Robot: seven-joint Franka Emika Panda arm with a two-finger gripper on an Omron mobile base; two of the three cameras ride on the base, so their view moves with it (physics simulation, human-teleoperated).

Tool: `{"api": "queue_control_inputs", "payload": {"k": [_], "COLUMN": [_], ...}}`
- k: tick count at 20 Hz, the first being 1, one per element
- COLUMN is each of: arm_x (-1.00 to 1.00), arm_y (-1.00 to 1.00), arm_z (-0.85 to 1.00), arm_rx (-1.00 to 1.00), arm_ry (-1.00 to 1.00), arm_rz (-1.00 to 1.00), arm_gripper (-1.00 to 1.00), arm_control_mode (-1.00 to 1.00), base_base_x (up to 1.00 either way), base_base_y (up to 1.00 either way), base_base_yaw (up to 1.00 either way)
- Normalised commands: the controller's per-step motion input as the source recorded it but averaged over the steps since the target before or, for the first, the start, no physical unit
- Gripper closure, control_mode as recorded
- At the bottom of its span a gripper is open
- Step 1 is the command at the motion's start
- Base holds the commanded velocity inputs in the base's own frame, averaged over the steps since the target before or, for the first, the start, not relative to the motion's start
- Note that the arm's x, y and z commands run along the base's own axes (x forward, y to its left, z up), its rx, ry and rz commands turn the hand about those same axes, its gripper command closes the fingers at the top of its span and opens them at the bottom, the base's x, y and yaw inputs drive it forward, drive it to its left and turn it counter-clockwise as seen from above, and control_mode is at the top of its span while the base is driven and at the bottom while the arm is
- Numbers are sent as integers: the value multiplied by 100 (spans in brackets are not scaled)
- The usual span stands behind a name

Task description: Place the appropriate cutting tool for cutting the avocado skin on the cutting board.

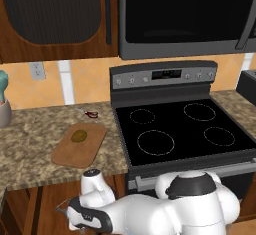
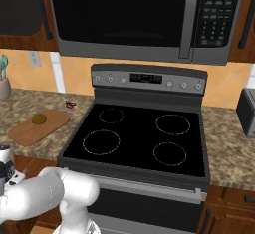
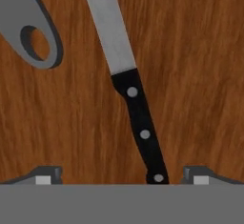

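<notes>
Knife (image 3: 138,118) on dark wood, end effector (image 3: 121,175) open astride its black handle

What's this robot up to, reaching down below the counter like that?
It's going after a knife lying on a dark wooden surface. Its open gripper hangs right over the black handle, one finger on each side, nothing held yet. A grey tool with a hole lies beside the blade. Up on the counter, an avocado sits on the cutting board.
</notes>
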Motion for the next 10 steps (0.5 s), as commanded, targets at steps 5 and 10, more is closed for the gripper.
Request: {"api": "queue_control_inputs", "payload": {"k": [5, 10], "arm_x": [22, 28], "arm_y": [0, 2], "arm_z": [-26, -23], "arm_rx": [0, 0], "arm_ry": [-1, 0], "arm_rz": [3, 3], "arm_gripper": [-100, -100], "arm_control_mode": [-100, -100], "base_base_x": [0, 0], "base_base_y": [0, 0], "base_base_yaw": [0, 0]}}
